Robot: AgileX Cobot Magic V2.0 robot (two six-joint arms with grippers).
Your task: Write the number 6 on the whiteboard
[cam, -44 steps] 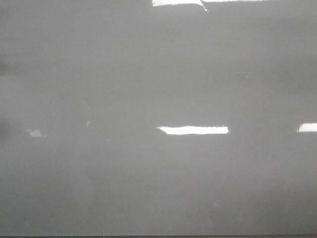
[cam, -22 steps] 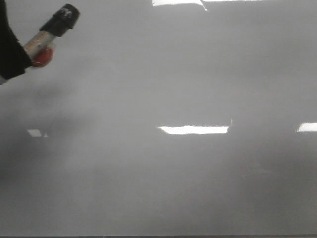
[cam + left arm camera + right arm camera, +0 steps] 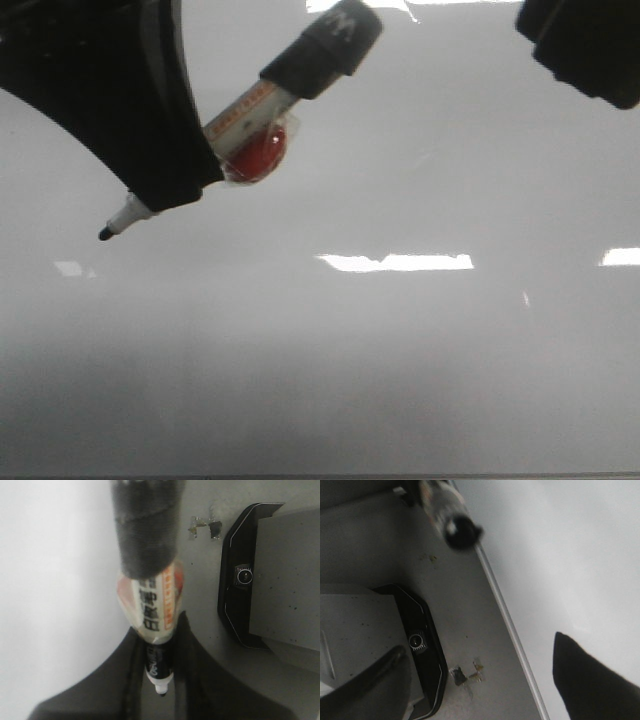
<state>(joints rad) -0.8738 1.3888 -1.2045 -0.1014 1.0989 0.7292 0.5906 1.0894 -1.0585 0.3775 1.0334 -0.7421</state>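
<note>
The whiteboard [image 3: 400,370] fills the front view, glossy grey-white with bright rectangular reflections. No number 6 shows on it. My left gripper [image 3: 170,185] is at the upper left, shut on a marker [image 3: 250,110] that slants across it. The uncapped black tip [image 3: 105,233] points down-left and the dark rear end [image 3: 330,45] up-right. A red blob [image 3: 255,155] is stuck to the barrel. I cannot tell whether the tip touches the board. In the left wrist view the marker [image 3: 155,610] sits between the fingers [image 3: 105,680]. My right gripper [image 3: 480,680] is open and empty.
The right arm [image 3: 590,45] shows at the front view's top right corner. Beside the board's thin edge [image 3: 505,610] lies grey table with a black camera housing [image 3: 420,645] and bits of tape residue [image 3: 467,675]. That housing also shows in the left wrist view [image 3: 242,577].
My left gripper has come in from the left edge with the marker, now further over the board. The right arm has entered at the top right.
</note>
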